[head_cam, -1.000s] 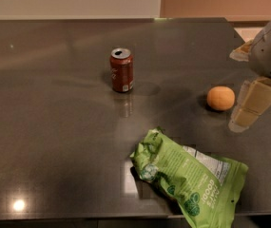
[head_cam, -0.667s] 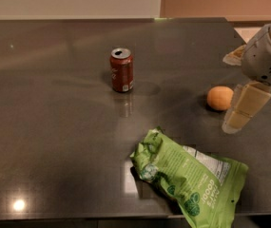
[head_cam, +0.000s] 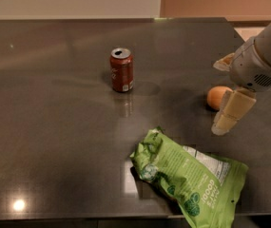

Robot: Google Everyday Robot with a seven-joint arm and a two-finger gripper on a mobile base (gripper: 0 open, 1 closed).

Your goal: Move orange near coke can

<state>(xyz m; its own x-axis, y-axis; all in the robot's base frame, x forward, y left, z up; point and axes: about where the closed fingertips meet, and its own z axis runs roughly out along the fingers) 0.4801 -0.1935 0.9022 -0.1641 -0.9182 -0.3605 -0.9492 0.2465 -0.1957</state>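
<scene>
Jaws, spread wide, have shifted left and now hang beside the orange (head_cam: 216, 97).

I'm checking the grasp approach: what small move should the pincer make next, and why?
Probably ease the pincer slightly down and left so that it brackets the orange, then close. It hangs open at the right side of the table, right beside the orange, which sits unlifted on the surface, with the coke can well off to the left.
</scene>
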